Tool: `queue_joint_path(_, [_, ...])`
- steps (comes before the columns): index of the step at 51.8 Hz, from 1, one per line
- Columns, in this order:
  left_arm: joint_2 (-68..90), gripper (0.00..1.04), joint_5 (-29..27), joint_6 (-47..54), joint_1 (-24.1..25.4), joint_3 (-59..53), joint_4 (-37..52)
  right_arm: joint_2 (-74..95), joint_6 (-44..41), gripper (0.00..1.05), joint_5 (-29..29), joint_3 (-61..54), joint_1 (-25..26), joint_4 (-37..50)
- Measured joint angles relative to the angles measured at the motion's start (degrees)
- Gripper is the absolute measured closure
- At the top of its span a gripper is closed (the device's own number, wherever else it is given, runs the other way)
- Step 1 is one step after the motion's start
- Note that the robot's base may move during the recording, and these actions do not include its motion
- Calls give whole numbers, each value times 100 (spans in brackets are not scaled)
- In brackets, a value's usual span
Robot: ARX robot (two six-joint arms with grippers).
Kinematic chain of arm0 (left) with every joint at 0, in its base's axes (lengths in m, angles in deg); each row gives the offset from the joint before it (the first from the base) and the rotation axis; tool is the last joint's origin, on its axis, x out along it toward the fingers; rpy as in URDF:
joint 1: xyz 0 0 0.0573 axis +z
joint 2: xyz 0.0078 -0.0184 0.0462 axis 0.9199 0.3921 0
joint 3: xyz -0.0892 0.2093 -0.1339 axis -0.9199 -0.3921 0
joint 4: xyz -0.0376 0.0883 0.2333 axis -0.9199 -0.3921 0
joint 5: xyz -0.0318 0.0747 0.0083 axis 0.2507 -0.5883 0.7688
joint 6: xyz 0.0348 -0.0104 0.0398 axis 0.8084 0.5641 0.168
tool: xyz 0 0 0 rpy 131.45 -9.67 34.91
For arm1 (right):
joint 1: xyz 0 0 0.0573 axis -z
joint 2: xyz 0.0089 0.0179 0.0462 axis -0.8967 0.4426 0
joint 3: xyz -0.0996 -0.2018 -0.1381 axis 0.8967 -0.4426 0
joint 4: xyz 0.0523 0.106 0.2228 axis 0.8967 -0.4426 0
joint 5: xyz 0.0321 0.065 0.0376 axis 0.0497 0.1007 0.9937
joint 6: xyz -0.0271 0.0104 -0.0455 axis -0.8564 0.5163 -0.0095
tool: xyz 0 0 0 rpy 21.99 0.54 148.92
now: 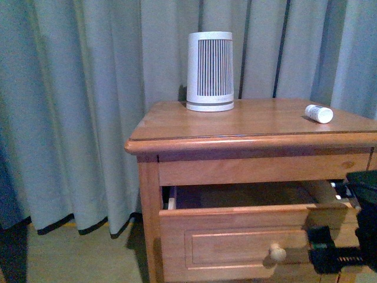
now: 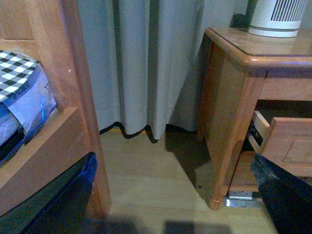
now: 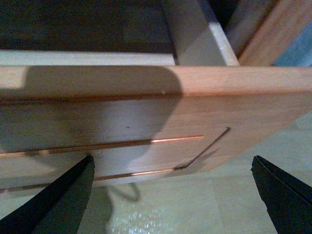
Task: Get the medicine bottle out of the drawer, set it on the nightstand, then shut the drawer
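Note:
The medicine bottle, small and white, lies on its side on the nightstand top, near its right edge. The upper drawer stands pulled out, and its knob shows on the front. My right gripper is open at the drawer's right front corner. In the right wrist view the right gripper spans the drawer front with nothing between its fingers. My left gripper hangs open over the floor, left of the nightstand, and holds nothing.
A large white ribbed device stands at the back of the nightstand top. Grey curtains hang behind. Tall wooden furniture holding a checked package stands left of the left gripper. The floor is pale tile.

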Motion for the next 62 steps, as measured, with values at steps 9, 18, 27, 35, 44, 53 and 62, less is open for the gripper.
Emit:
queue_joint_path(9, [0, 7, 0, 0, 0, 0, 0, 492, -415, 7, 0, 1169, 114, -308])
queue_joint_path(18, [0, 7, 0, 0, 0, 0, 0, 667, -573, 7, 13, 1637, 146, -772])
queue_joint_path(27, [0, 7, 0, 0, 0, 0, 0, 433, -323, 7, 24, 1502, 79, -1204])
queue_joint_path(35, [0, 7, 0, 0, 0, 0, 0, -426, 122, 7, -39, 710, -90, -1508])
queue_joint_path(44, [0, 7, 0, 0, 0, 0, 0, -2031, 269, 7, -479, -509, -87, -1344])
queue_joint_path(53, [0, 7, 0, 0, 0, 0, 0, -4146, 284, 7, -699, -1764, 245, -1821])
queue_joint_path(62, [0, 7, 0, 0, 0, 0, 0, -6561, 378, 7, -688, -2636, 595, -3132])
